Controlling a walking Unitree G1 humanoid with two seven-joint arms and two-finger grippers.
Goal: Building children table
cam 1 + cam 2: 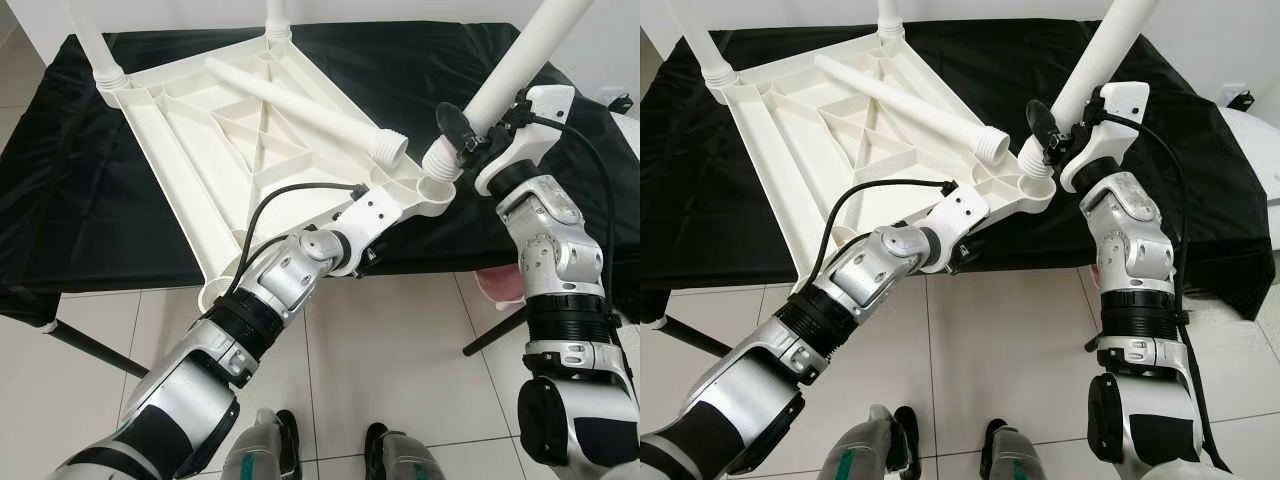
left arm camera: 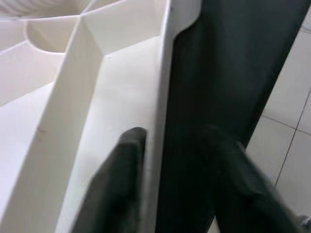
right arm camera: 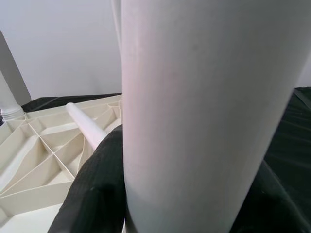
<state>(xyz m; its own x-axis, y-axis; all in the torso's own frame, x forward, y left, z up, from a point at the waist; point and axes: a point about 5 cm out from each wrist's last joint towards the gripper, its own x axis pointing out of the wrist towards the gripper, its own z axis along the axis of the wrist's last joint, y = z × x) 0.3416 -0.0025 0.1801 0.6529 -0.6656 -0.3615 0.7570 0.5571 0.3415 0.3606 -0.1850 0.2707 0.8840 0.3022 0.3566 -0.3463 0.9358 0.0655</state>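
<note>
A white plastic table top (image 1: pixel 230 150) lies upside down on a black-covered table. Two white legs stand in its far corners, one (image 1: pixel 100 50) on the left and one (image 1: pixel 278 20) further right. A loose leg (image 1: pixel 300 105) lies across the ribbed underside. My right gripper (image 1: pixel 476 122) is shut on a fourth leg (image 1: pixel 520 55), which tilts up from just above the near right corner socket (image 1: pixel 440 172). In the right wrist view that leg (image 3: pixel 194 97) runs between the black fingers (image 3: pixel 97 189). My left gripper (image 2: pixel 175 184) is open around the table top's near rim (image 2: pixel 163 97), one finger on each side.
The black cloth (image 1: pixel 90 200) hangs over the work table's front edge. Below it are a black table leg (image 1: pixel 90 345), another strut (image 1: pixel 495 330), tiled floor (image 1: pixel 390 350) and my feet (image 1: pixel 330 455). A pink object (image 1: pixel 500 287) shows under the cloth by my right arm.
</note>
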